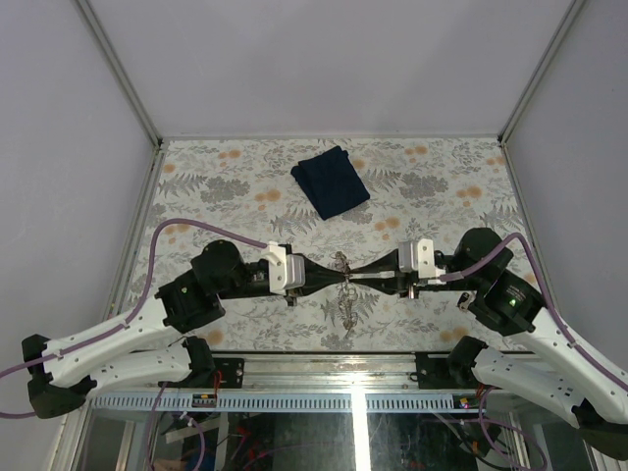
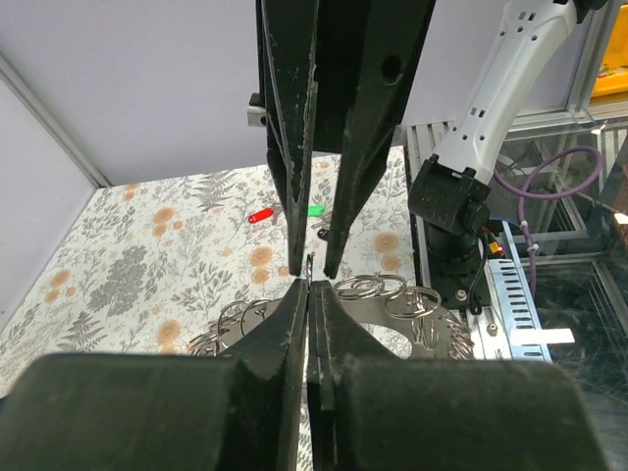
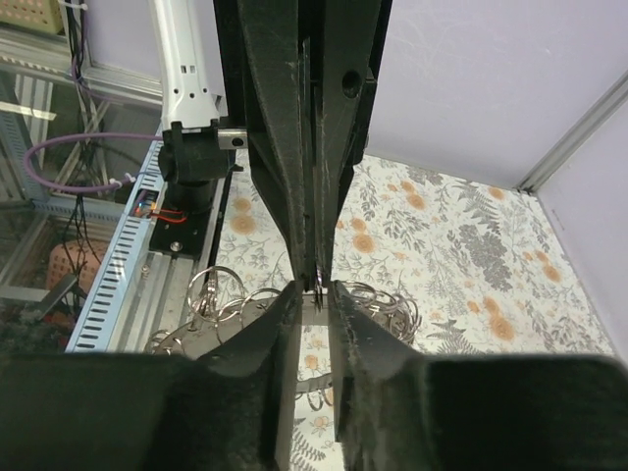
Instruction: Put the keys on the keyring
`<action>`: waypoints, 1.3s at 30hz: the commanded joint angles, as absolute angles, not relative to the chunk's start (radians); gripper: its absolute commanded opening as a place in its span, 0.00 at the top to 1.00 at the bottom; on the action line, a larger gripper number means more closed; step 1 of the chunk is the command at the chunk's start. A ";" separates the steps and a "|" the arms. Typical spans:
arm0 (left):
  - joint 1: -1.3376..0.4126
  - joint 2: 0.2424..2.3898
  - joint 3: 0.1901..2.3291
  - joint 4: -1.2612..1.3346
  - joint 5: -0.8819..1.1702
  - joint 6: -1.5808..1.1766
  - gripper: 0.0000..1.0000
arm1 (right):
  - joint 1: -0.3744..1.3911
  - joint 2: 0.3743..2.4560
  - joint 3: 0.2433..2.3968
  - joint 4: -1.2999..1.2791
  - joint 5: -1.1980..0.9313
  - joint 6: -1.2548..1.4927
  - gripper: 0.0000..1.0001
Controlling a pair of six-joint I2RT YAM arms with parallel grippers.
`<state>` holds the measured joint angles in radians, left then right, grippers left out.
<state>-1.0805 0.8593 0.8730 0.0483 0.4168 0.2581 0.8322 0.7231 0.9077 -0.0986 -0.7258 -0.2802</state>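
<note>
The flower-patterned table (image 1: 196, 177) lay spread out in front of me, walled in by pale panels. My left arm (image 1: 118, 339) and my right arm (image 1: 549, 339) both bent inward from the near edge until they met nose to nose over the middle of the near half. A dark blue folded cloth (image 1: 331, 181) sat well beyond that meeting point, toward the far side, touching nothing else. My left gripper (image 2: 307, 289) was clenched, its two fingers pressed flat together right down to the tips. My right gripper (image 3: 314, 292) faced it tip to tip with its fingers a narrow slit apart. The keyring (image 2: 371, 287) hung bunched in the air at both sets of fingertips, its silvery loops spilling out to either side of them. From above it showed as a thin glinting tangle running across the line of my grippers. A red key (image 2: 259, 215) and a green key (image 2: 315, 210) rested flat on the table near each other, to the right of the ring and apart from it. A tiny sliver of bright metal (image 2: 309, 261) stood up just where my fingertips met. I could not tell which gripper truly had hold of it.
</note>
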 commanded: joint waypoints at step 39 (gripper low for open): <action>-1.067 0.826 0.765 0.158 0.131 0.272 1.00 | 0.293 1.258 1.057 -0.462 0.237 0.574 0.28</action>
